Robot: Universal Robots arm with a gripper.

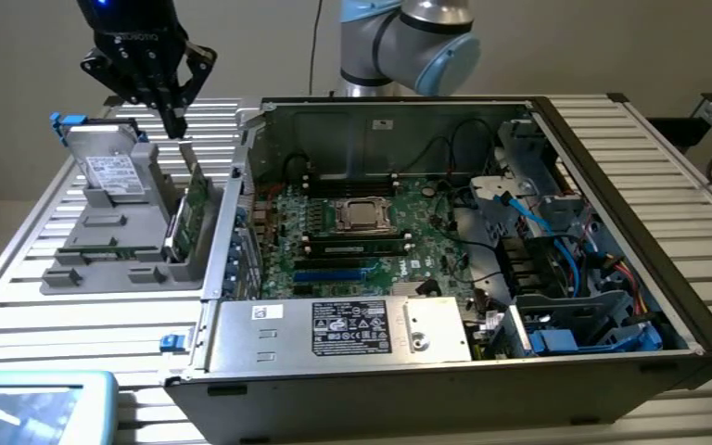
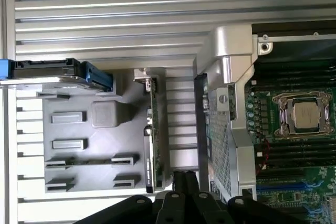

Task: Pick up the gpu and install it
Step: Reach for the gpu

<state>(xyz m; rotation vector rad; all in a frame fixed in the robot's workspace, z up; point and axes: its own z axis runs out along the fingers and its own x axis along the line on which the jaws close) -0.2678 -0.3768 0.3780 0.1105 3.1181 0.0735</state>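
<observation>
— Case (image 1: 653, 232) lies open on the slatted table (image 1: 71, 324), motherboard (image 1: 288, 232) showing. And beside it?
— Grey holder (image 1: 96, 250), on the exterior view's left.
— Gripper (image 1: 178, 125)?
— Fingers pressed together, gripping nothing, hanging just above the holder.
— And the gpu (image 1: 192, 213)?
— Standing on edge in the holder's slot nearest the case, just below the fingertips, not touched

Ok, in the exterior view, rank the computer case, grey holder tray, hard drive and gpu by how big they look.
1. computer case
2. grey holder tray
3 or 4. hard drive and gpu: not ranked. The gpu stands edge-on to the camera, so it looks narrow but tall, and the two look about alike.
</observation>
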